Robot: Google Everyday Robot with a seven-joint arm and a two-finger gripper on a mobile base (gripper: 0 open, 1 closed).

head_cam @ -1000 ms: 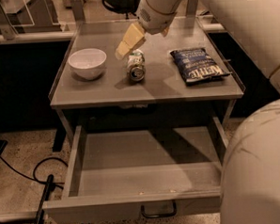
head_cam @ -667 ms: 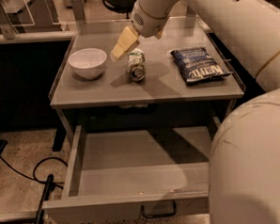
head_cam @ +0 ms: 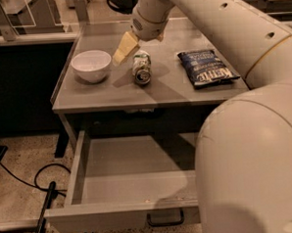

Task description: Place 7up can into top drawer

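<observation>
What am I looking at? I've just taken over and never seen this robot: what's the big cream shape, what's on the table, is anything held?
This is one picture from one camera, looking down on a grey table. The cream shape is the robot's arm, reaching from lower right to its gripper, which is above the tabletop between the white bowl and the 7up can. The can lies on its side on the table, not lifted. A dark blue chip bag lies further right. Below, the top drawer stands pulled open.
</observation>
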